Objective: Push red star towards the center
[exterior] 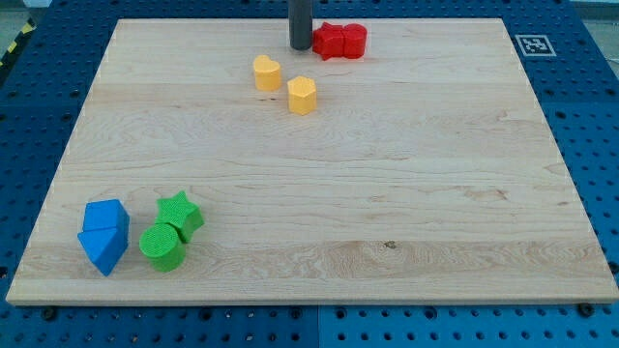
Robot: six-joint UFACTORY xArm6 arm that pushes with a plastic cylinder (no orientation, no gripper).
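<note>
The red star [329, 41] lies near the top edge of the wooden board [406, 193], touching a red round block [354, 40] on its right. My tip [301, 46] stands at the star's left side, touching or almost touching it. The dark rod rises out of the view's top.
Two yellow blocks [267, 72] [302, 95] lie just below and left of the tip. At the bottom left sit a green star [180, 213], a green cylinder [162, 246], a blue block [106, 217] and a blue triangular block [103, 249]. A marker tag [533, 44] is at the top right.
</note>
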